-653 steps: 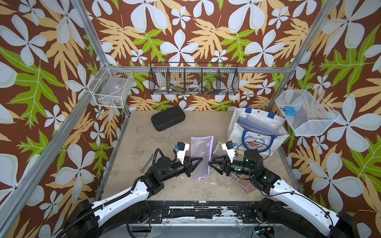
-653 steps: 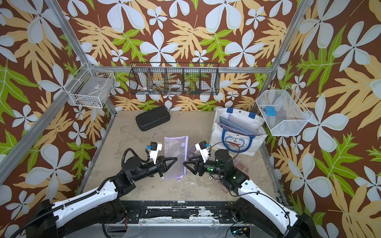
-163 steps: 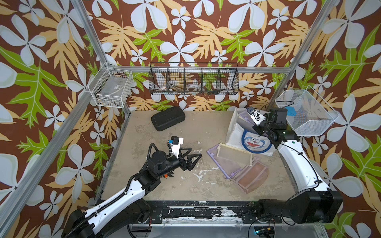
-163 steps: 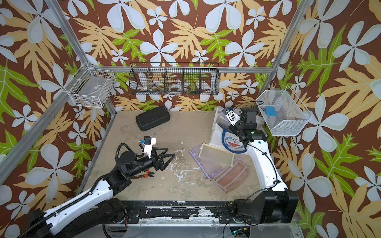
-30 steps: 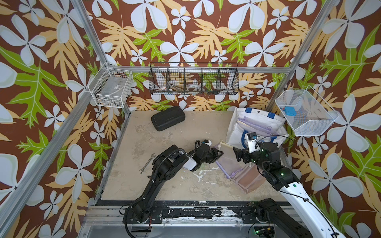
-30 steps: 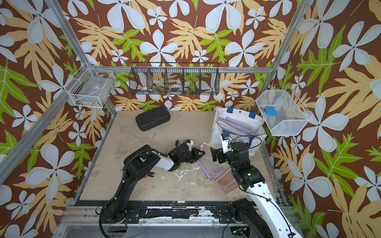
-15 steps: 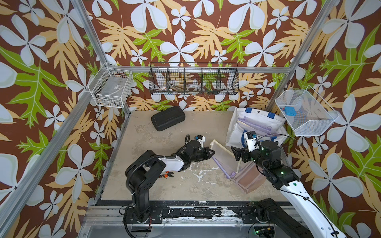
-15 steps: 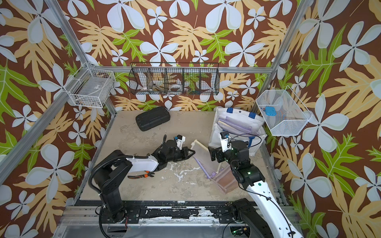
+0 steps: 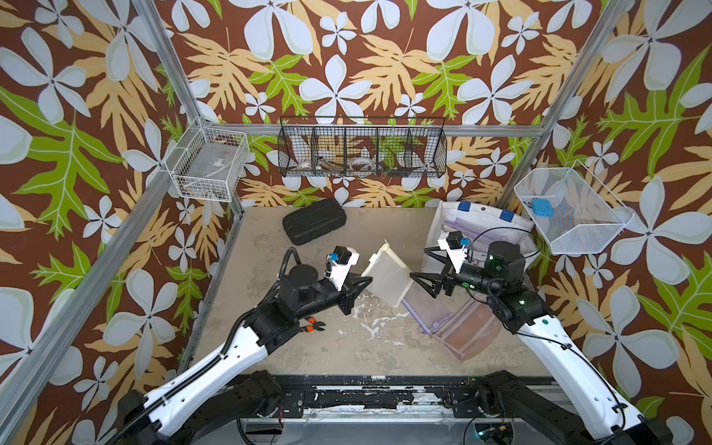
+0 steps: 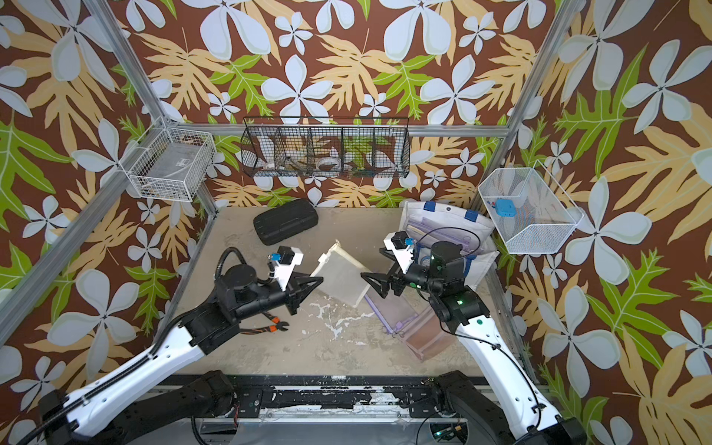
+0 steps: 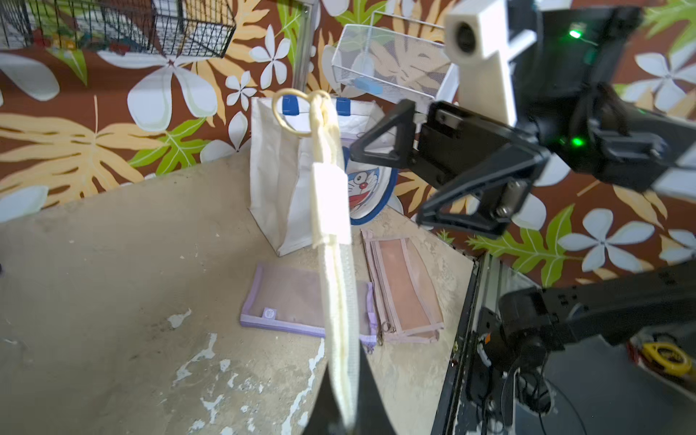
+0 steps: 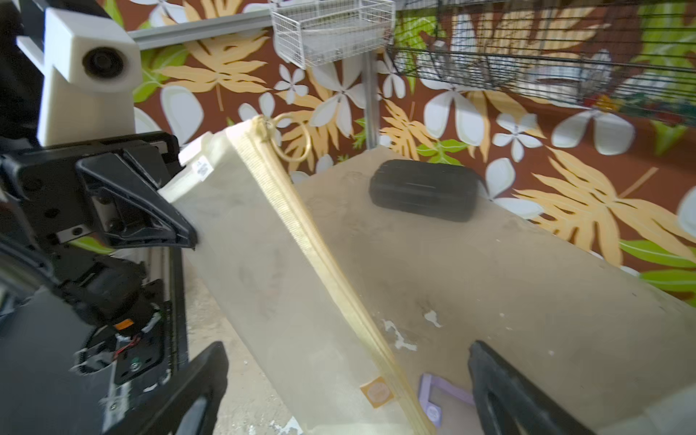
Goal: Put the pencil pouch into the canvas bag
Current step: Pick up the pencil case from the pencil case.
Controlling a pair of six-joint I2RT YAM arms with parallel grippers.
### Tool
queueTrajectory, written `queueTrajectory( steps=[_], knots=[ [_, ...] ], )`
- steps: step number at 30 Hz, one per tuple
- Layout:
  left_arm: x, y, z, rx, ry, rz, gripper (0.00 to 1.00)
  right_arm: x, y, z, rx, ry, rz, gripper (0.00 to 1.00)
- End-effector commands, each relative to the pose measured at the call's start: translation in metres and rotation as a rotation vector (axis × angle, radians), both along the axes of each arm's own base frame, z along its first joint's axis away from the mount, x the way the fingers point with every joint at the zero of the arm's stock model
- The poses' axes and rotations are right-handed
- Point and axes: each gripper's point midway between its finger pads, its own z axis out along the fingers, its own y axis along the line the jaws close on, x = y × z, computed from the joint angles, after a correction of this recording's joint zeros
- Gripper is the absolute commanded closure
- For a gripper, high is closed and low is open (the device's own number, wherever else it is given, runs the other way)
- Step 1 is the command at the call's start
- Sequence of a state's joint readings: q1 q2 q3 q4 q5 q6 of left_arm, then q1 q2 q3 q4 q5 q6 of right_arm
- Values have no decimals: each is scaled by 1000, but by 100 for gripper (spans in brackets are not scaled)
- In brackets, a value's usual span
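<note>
A cream mesh pencil pouch (image 9: 387, 275) (image 10: 341, 275) hangs tilted above the middle of the table. My left gripper (image 9: 362, 284) (image 10: 315, 283) (image 11: 344, 414) is shut on its left edge. The pouch (image 11: 335, 233) runs edge-on away from those jaws, zipper ring at the far end. My right gripper (image 9: 422, 286) (image 10: 371, 286) (image 12: 346, 395) stands open at the pouch's right edge. One corner of the pouch (image 12: 286, 271) reaches between its fingers. The white canvas bag (image 9: 497, 227) (image 10: 450, 215) (image 11: 278, 188) stands upright at the back right, behind the right arm, with a purple pouch showing in its mouth.
A purple pouch (image 9: 424, 308) (image 11: 290, 297) and a pink pouch (image 9: 470, 335) (image 11: 403, 290) lie flat under the right arm. A black hard case (image 9: 314, 226) (image 12: 423, 190) sits at the back. Orange-handled pliers (image 9: 314, 325) lie under the left arm. Wire baskets hang on the walls.
The left gripper has lifted the cream pouch off the purple pouch, and it now hangs higher and further left. The right gripper stays open close to its right edge.
</note>
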State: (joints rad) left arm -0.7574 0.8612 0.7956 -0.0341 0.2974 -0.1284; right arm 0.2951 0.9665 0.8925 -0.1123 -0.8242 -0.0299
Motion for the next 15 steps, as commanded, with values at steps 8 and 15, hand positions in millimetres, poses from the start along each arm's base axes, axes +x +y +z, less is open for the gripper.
queueTrajectory(
  steps=[8,15],
  knots=[
    [-49,15,24,9,-215,-169,100,-63,37,-2,-60,-142,292,5],
    [-61,9,30,38,-228,-257,100,-74,44,1,-48,-185,318,38]
  ],
)
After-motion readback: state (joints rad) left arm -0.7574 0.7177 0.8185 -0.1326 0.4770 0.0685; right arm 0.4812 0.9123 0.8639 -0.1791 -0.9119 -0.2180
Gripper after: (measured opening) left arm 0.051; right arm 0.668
